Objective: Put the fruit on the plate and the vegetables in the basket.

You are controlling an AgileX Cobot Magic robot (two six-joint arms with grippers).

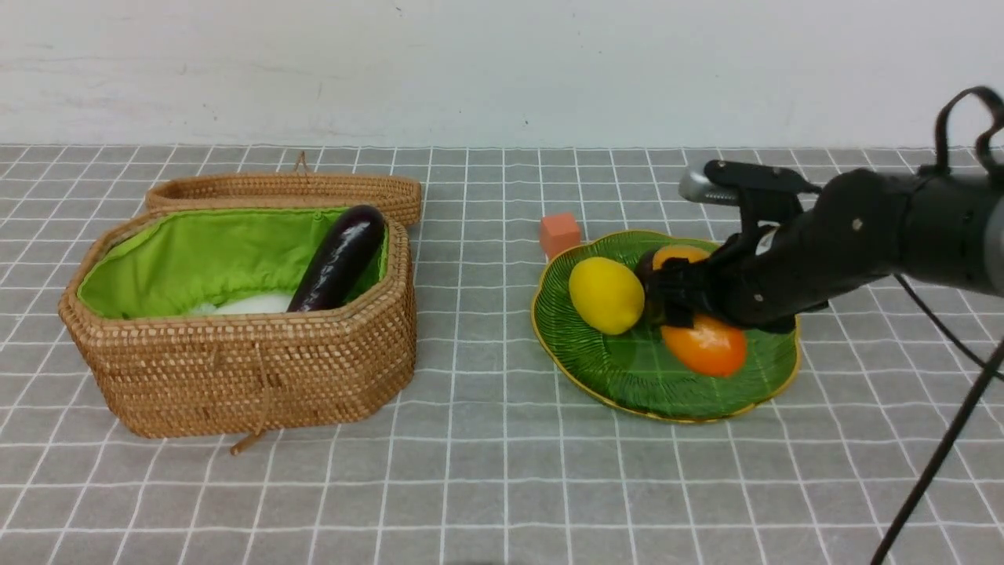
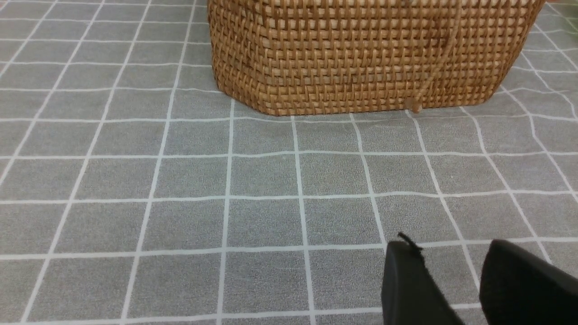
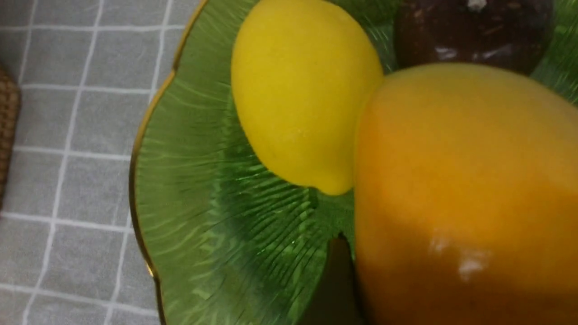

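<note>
Grey cloth with a white grid covers the table (image 1: 471, 471), and a pale wall (image 1: 471, 71) rises behind it. On the left I see the wicker basket (image 1: 251, 369), its green lining (image 1: 196, 259) showing and the woven lid (image 1: 282, 188) just behind it. The eggplant (image 1: 337, 259) leans inside, one end up at the rim, and low beside it lies something white (image 1: 255, 304), which I take for the radish. No carrot shows in any view; it may be down in the basket, but I can't confirm that. My left gripper (image 2: 449, 248) is on the near side of the basket, fingers moderately apart with nothing between them. Farther right, an orange cube (image 1: 560, 234) sits by the plate's far edge, neither fruit nor vegetable as I judge it, so I'd leave it. On the green plate (image 1: 651, 392) the lemon (image 1: 606, 295) comes first, then the dark round fruit (image 1: 648, 267), partly hidden by my right gripper (image 1: 710, 304). That gripper is spread wide around the mango (image 1: 710, 347) and appears to have hold of it, over the plate and against the lemon. I judge the job nearly done: all three fruits are at the plate, leaving me to release the mango, lift clear without dragging it, and check for the carrot.
</note>
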